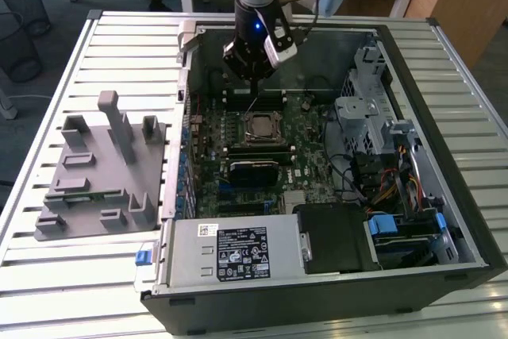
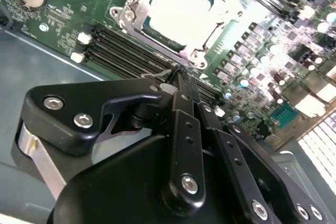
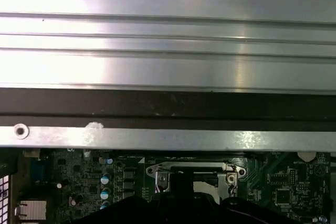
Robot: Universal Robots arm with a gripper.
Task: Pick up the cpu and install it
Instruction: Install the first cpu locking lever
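The cpu (image 1: 260,126) lies flat inside the metal-framed socket on the green motherboard (image 1: 305,144) of an open computer case. Its silvery top glares bright in the second wrist view (image 2: 181,11), and a pale sliver of it shows in the first wrist view (image 3: 206,185). My gripper (image 1: 251,107) hangs just above the board at the socket's far edge, over the black memory slots (image 2: 126,51). Its thin black fingers (image 2: 185,95) meet in a narrow tip (image 2: 176,73), and nothing is held between them.
A grey fixture plate (image 1: 103,164) with upright posts lies on the slatted table at the exterior view's left. A power supply (image 1: 234,252) fills the case's near end. A drive cage and cables (image 1: 381,156) crowd the exterior view's right. The case wall (image 3: 168,108) stands close behind the socket.
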